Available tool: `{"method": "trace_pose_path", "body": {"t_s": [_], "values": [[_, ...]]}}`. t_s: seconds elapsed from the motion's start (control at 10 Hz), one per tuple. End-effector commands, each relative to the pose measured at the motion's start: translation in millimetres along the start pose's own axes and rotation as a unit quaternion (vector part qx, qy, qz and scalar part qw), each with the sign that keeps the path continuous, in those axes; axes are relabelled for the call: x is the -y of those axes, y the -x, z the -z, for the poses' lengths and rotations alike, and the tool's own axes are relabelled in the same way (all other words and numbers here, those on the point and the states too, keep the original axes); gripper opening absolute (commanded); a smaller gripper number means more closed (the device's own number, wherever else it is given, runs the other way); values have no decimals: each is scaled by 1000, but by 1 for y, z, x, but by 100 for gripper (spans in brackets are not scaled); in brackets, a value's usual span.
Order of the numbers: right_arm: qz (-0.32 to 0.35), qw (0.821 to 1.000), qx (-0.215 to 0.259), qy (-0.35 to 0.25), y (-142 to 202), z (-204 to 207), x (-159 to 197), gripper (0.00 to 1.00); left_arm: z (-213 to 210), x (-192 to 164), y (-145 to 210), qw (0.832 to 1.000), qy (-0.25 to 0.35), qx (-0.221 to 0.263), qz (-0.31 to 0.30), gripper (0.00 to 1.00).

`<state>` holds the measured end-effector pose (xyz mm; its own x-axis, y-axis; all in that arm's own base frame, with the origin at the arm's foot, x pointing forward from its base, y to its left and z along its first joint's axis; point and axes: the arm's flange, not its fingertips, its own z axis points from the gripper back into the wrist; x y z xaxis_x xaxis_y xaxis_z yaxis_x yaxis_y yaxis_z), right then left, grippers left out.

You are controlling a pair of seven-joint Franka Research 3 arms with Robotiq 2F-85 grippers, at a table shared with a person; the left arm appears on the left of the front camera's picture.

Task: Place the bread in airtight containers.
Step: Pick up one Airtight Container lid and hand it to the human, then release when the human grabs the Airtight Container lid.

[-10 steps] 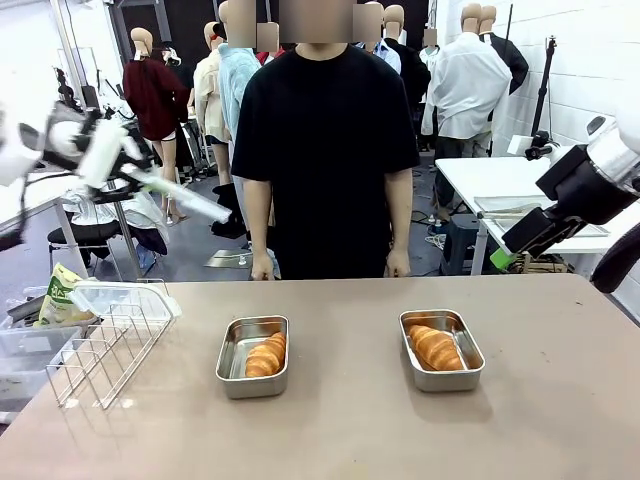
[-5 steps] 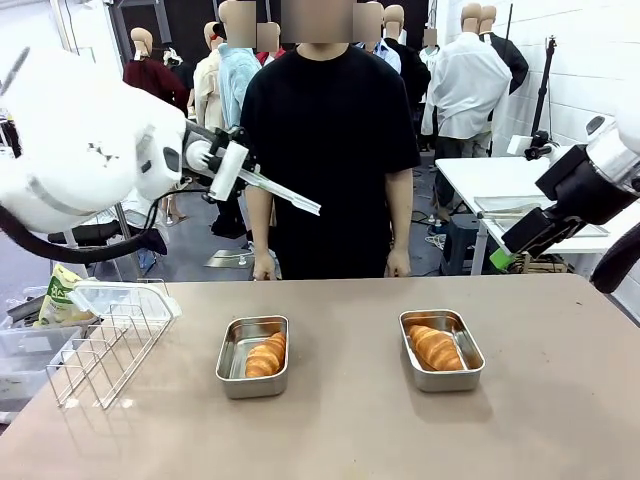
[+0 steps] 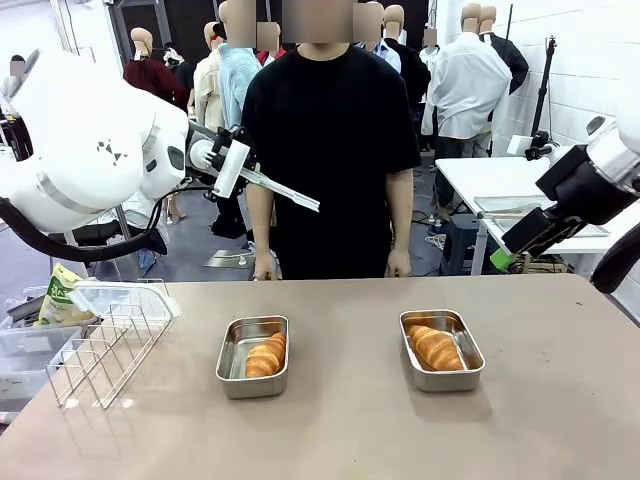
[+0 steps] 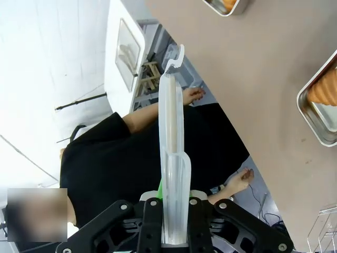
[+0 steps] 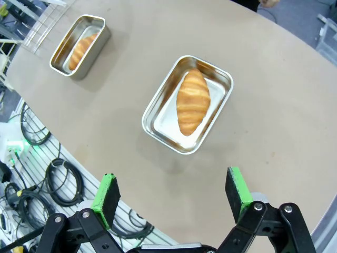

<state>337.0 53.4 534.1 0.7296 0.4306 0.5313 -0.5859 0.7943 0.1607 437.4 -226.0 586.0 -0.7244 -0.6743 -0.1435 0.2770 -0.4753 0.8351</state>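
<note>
Currently my left jaws grip a long, thin piece of translucent plastic upper left; right jaws hang open.

Pan (image 4: 321, 122), roll (image 4: 326, 89) cut off @ edge.

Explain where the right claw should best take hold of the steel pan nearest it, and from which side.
Probably from above, pinching one long wall of the steel pan, one finger inside. The croissant lies lengthwise down the middle, so a gap is free along each long wall.
</note>
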Motion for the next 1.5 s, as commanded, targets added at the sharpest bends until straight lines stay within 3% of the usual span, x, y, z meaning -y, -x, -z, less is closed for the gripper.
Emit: {"method": "trace_pose_path", "body": {"t_s": [0.0, 1.4], "values": [[2, 1000, 2, -7, 0, 1, 0, 100, -1, -3, -4, 1000, -1, 1, 6, 0], [2, 1000, 2, -7, 0, 1, 0, 100, -1, -3, -4, 1000, -1, 1, 6, 0]]}}
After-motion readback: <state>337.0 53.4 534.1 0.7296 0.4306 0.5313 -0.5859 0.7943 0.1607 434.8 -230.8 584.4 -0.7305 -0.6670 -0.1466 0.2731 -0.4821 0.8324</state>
